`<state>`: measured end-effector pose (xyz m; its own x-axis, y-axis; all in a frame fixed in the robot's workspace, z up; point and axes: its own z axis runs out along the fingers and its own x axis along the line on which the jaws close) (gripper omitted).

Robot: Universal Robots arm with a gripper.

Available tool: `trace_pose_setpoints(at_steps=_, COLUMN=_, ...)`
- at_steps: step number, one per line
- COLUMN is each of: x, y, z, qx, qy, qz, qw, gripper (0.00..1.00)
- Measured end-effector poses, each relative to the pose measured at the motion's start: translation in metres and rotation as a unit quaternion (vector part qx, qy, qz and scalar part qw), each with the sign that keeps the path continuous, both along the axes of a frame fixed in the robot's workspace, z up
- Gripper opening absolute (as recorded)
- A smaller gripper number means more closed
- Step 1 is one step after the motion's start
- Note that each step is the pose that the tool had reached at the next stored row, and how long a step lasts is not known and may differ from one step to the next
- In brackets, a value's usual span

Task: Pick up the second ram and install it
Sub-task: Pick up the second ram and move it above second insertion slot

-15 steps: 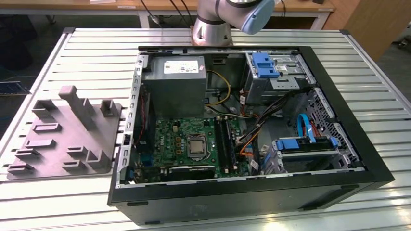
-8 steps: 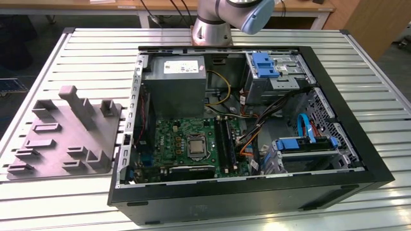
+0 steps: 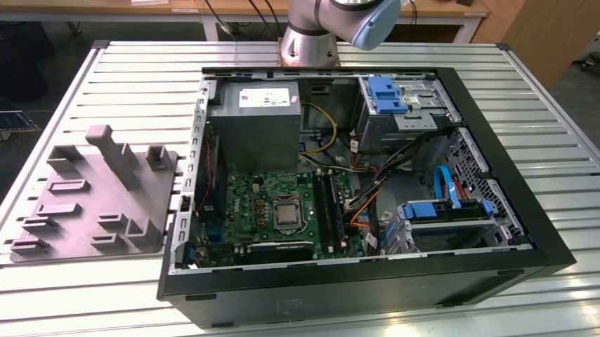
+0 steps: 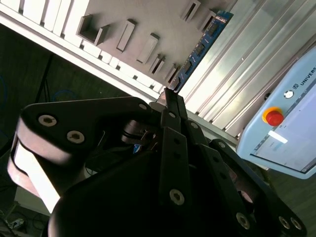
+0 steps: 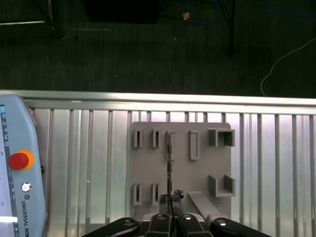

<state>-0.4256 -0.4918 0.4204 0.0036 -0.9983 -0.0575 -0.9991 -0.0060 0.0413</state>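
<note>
In both wrist views my gripper [image 5: 171, 203] [image 4: 169, 95] hangs high over the grey holder fixture [image 5: 197, 170] [image 4: 123, 15], its two fingers pressed together. The second ram [image 5: 169, 160] runs out from between the fingertips. It looks like a thin dark line seen edge-on in the first wrist view. In the second wrist view the second ram [image 4: 202, 47] is a narrow blue-green board with black chips. In the exterior view the fixture [image 3: 94, 203] lies on the slatted table at the exterior view's left. The long black memory slots [image 3: 328, 203] sit on the motherboard [image 3: 249, 203] inside the open case.
The open computer case [image 3: 375, 288] holds a power supply [image 3: 255, 126], drive cages with blue clips [image 3: 386, 95] and loose cables [image 3: 375, 175]. The arm's base [image 3: 310, 38] stands behind it. A teach pendant [image 5: 17, 173] [image 4: 286, 123] with a red button lies on the table near the fixture.
</note>
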Motion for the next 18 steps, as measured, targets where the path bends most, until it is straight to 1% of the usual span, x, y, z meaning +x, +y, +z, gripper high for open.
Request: trace_pose_setpoints(at_steps=18, x=0.000, y=0.0000, z=0.0113, qx=0.0000, qy=0.0000, qz=0.000, qw=1.0000, gripper=0.11)
